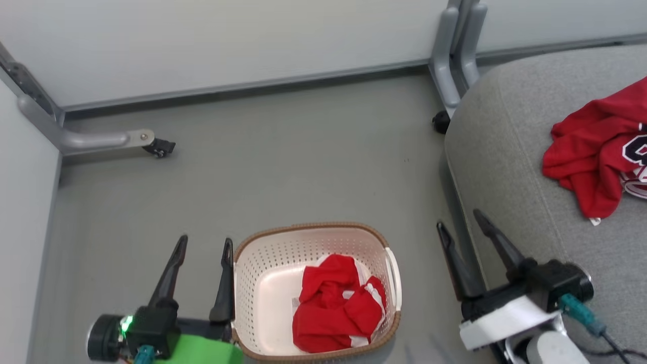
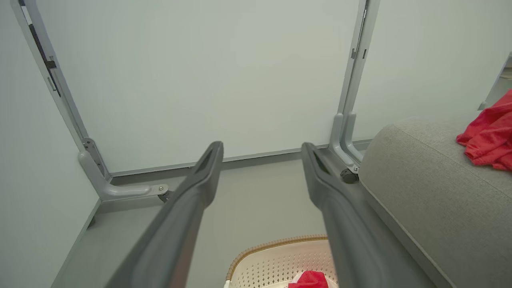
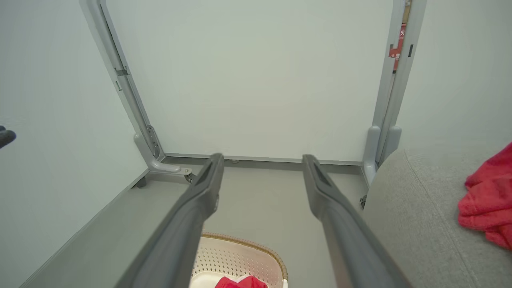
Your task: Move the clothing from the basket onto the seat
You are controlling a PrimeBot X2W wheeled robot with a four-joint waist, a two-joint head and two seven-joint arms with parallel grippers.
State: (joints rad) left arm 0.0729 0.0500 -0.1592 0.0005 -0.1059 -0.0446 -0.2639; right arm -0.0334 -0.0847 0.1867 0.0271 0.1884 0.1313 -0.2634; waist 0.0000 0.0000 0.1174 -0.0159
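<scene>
A cream basket (image 1: 258, 283) with a brown rim stands on the floor, holding a crumpled red garment with white stripes (image 1: 338, 303). A second red garment with black lettering (image 1: 601, 151) lies on the grey seat (image 1: 505, 151) at the right. My left gripper (image 1: 204, 242) hangs open just left of the basket, empty. Between basket and seat edge, my right gripper (image 1: 461, 218) is open and empty too. In the left wrist view the left gripper (image 2: 262, 148) frames bare floor and the back wall. The right gripper (image 3: 262, 159) is to the right of the basket (image 3: 240, 256).
Pale partition walls close off the back and left. Their grey metal feet (image 1: 101, 139) with black casters jut onto the floor; another post (image 1: 452, 65) stands by the seat's back corner. Open grey floor (image 1: 283, 167) lies beyond the basket.
</scene>
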